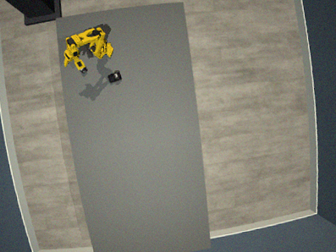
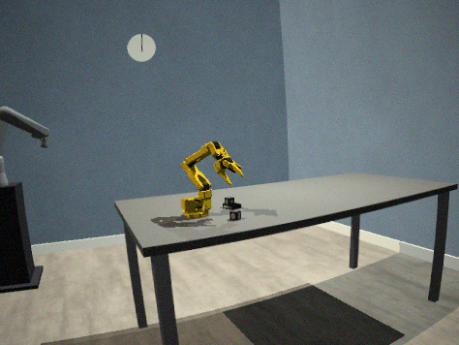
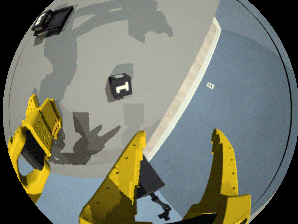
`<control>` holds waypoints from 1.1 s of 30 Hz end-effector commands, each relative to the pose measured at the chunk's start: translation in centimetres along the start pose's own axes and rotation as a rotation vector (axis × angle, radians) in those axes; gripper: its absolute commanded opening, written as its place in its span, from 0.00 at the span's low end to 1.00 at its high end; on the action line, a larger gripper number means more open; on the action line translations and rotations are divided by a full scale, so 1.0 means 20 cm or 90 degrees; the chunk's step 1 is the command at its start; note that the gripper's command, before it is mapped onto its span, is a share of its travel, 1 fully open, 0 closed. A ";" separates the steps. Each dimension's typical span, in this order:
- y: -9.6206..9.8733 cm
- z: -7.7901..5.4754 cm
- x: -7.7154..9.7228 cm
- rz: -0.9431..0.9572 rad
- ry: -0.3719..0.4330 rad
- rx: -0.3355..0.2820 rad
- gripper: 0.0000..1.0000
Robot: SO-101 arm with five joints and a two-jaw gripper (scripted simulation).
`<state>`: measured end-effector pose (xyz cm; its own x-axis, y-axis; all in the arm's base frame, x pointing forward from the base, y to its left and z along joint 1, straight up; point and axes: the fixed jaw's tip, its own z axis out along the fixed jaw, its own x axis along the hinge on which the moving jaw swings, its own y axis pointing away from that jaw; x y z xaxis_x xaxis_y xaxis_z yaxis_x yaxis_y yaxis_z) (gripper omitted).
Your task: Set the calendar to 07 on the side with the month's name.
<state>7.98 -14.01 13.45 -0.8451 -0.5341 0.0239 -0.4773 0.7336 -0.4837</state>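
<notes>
My yellow gripper (image 2: 236, 179) (image 3: 179, 132) is open and empty, raised above the table. A black cube (image 2: 235, 215) (image 3: 120, 86) lies loose on the table; the wrist view shows a white 1 on one face, turned sideways. Its other faces are too small or hidden to read. The dark tray (image 2: 236, 206) (image 3: 61, 21) lies apart from it, flat on the table. Another black cube (image 2: 229, 200) (image 3: 41, 20) is in the tray at one end; its digit is not readable. The month's name is not readable. In the top view the tray (image 1: 111, 81) is small, and the loose cube is not clearly seen near the arm.
The arm's yellow base (image 2: 195, 208) (image 3: 40, 130) stands near the tray on the grey table (image 1: 140, 149) (image 2: 310, 199). The table's long edge is close beyond the loose cube. Dark arm shadows cross the table. A separate grey robot arm (image 2: 24, 123) stands off the table.
</notes>
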 end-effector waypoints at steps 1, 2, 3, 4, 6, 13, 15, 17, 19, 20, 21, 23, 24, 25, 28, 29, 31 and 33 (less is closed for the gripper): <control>-0.01 0.00 0.01 -0.002 0.004 0.026 0.35; -0.01 0.00 0.01 -0.002 0.004 0.026 0.35; -0.01 0.00 0.01 -0.002 0.004 0.026 0.35; -0.01 0.00 0.01 -0.002 0.005 0.026 0.35; -0.01 0.01 0.01 -0.003 0.006 0.026 0.35; 0.00 0.03 0.02 -0.004 0.008 0.026 0.35; 0.00 0.04 0.02 -0.004 0.008 0.026 0.35; 0.00 0.04 0.02 -0.004 0.008 0.026 0.35; 0.00 0.04 0.02 -0.004 0.008 0.026 0.35; 0.00 0.04 0.02 -0.004 0.008 0.026 0.35; 0.00 0.04 0.02 -0.004 0.008 0.026 0.35; 0.01 0.04 0.02 -0.004 0.008 0.023 0.35; 0.01 0.04 0.02 -0.004 0.008 0.020 0.35; 0.01 0.05 0.02 -0.004 0.007 0.015 0.35; 0.02 0.07 0.02 -0.004 0.005 -0.013 0.35; 0.03 0.09 0.02 -0.004 0.004 -0.026 0.35; 0.05 0.11 0.02 -0.004 0.002 -0.057 0.35; 0.07 0.15 0.02 -0.004 0.000 -0.093 0.35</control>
<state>7.78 -14.18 11.00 -0.8434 -0.5365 0.0269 -0.5012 0.7678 -0.3990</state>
